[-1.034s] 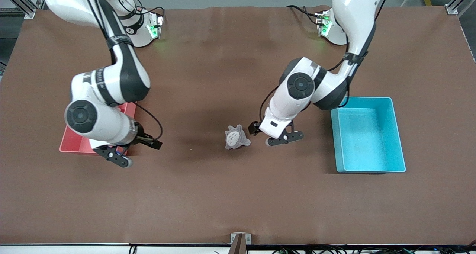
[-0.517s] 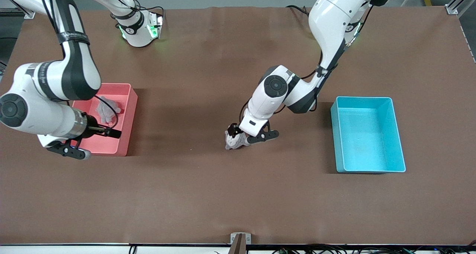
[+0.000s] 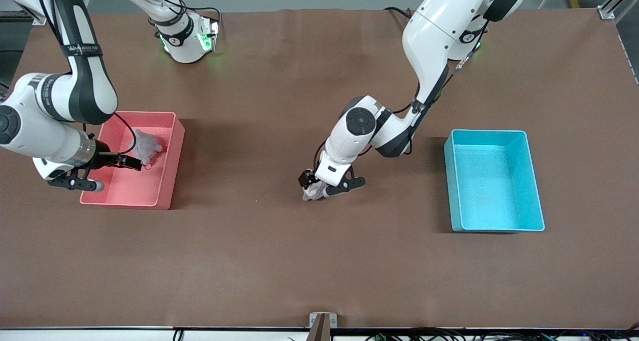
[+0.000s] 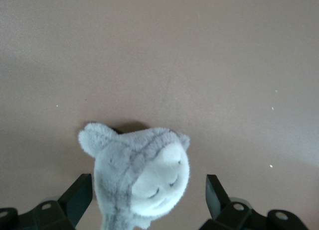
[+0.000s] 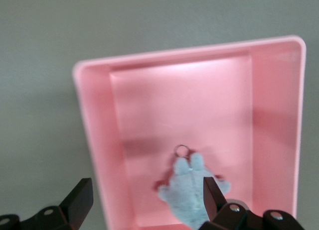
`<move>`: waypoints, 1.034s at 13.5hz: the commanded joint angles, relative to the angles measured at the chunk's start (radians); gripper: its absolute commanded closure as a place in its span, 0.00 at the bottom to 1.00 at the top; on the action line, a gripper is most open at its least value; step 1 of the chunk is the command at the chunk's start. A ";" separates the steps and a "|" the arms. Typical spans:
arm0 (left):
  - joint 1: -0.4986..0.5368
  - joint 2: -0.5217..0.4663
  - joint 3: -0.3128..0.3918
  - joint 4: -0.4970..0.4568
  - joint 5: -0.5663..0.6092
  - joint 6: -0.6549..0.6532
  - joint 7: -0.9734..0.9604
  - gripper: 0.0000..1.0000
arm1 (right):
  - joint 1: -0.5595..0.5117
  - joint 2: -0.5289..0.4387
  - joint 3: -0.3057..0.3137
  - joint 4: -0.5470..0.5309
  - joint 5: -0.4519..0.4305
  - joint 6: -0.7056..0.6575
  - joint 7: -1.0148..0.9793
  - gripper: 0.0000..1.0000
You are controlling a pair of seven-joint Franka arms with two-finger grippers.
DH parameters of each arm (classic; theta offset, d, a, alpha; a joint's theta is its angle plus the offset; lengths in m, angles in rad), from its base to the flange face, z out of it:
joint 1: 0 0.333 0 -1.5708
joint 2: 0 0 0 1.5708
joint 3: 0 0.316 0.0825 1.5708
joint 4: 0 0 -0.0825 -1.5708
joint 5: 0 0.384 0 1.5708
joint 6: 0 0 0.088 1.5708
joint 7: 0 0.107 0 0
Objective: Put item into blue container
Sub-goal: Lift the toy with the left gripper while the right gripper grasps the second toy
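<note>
Left gripper [image 3: 322, 187]: low at the middle of the brown table [image 3: 279, 261], its fingers [image 4: 77, 197] spread wide on either side of the small grey plush toy with a pale face [image 3: 312, 193]; the pads stand apart from the plush, so nothing is pinched yet.
Change, left arm: a second ago this gripper hung beside the toy, toward the blue bin; half a second ago it had reached the toy's edge; now it straddles it and covers most of it from the high camera.
Grey plush toy on the table: lies on the cloth about where it lay before, well apart from both bins.
Light blue rectangular plastic container [image 3: 494, 180]: toward the left arm's end of the table, holding nothing, unmoved.
Right gripper [image 3: 75, 184]: fingers [image 5: 79, 202] spread, holding nothing, over the outer wall of the pink rectangular plastic bin [image 3: 172, 131].
Change, right arm: a second ago it covered most of the pink bin; it has since drawn away toward the table's edge, uncovering the inside.
Second grey plush with a key ring [image 5: 189, 192]: lies on the pink bin's floor, hidden a second ago, now in plain sight.
</note>
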 commanded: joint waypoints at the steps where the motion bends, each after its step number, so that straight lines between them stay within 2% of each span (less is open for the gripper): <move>1: -0.010 0.029 0.014 0.030 -0.008 0.008 -0.015 0.00 | -0.087 -0.080 0.022 -0.177 -0.011 0.127 -0.096 0.02; 4: -0.011 0.040 0.014 0.030 -0.007 0.008 -0.015 0.00 | -0.128 -0.078 0.023 -0.273 -0.011 0.194 -0.121 0.02; 6: -0.011 0.042 0.014 0.030 -0.008 0.008 -0.015 0.00 | -0.130 -0.075 0.024 -0.370 -0.008 0.311 -0.120 0.02; 8: -0.011 0.048 0.013 0.030 -0.010 0.008 -0.017 0.01 | -0.132 -0.069 0.024 -0.415 -0.003 0.375 -0.118 0.02; 9: -0.013 0.049 0.013 0.030 -0.011 0.008 -0.020 0.06 | -0.130 -0.069 0.026 -0.422 0.003 0.376 -0.115 0.02; 14: -0.013 0.048 0.011 0.030 -0.013 0.008 -0.049 0.56 | -0.130 -0.057 0.027 -0.432 0.017 0.376 -0.113 0.02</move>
